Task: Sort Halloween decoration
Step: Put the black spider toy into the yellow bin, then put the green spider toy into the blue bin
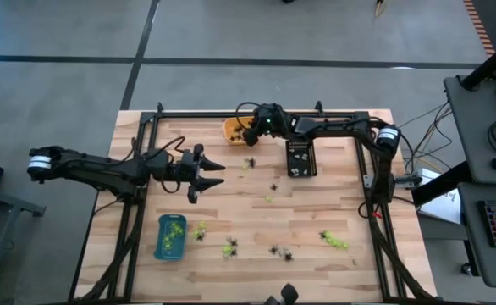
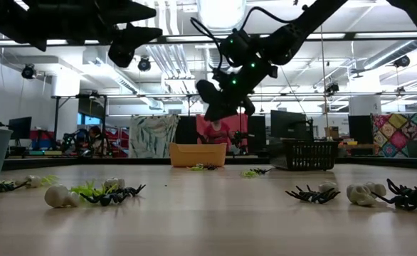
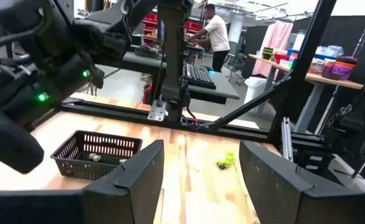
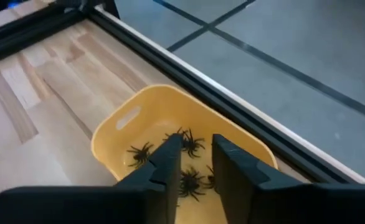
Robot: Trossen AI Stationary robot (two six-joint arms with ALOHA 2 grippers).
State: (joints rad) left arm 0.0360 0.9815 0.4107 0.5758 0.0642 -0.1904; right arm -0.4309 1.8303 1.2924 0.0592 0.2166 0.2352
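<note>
From above, the tiny plastic Halloween trinkets lie scattered on the pale wooden tabletop point(image 1: 333, 212): lime-green bits point(image 1: 336, 242), black spider shapes point(image 1: 280, 251), more green ones in the blue tray point(image 1: 170, 236). The right claw point(image 1: 250, 135) hangs over the yellow-orange plastic tray point(image 1: 234, 130); the left claw point(image 1: 209, 174) waits spread and empty over the tabletop's left middle. At tabletop height, whitish skull-like pieces point(image 2: 60, 196) sit among spiders point(image 2: 311, 193); each looks featherlight, rigid, likely to skid. The left wrist view shows a black mesh basket point(image 3: 95, 152) holding pale bits. The right wrist view shows its fingers point(image 4: 167, 168) slightly parted, pinching nothing visible, above spiders point(image 4: 189, 142) in the tray. Spiders seem best nipped at the body, since thin legs may flex.
</note>
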